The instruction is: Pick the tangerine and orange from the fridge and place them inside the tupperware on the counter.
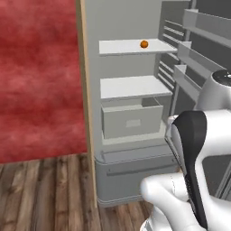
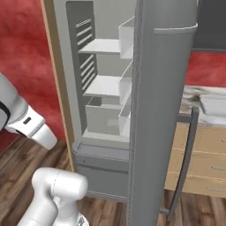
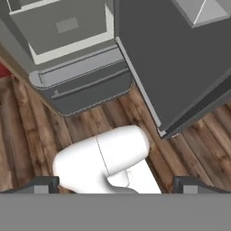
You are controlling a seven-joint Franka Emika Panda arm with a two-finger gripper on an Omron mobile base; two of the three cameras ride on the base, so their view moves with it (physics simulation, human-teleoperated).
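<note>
The fridge stands open, showing white shelves and a grey drawer. One small orange-coloured fruit rests on the upper shelf; I cannot tell whether it is the tangerine or the orange. The light-grey tupperware sits on the marble counter, right of the open fridge door. In the hand view my gripper is open with nothing between its fingertips. It points down at the wood floor in front of the fridge's lower drawer, well below the fruit.
A red wall and a tan wooden panel flank the fridge on the left. The open door with its racks stands on the right. Tan cabinet drawers sit under the counter. Wood floor lies in front.
</note>
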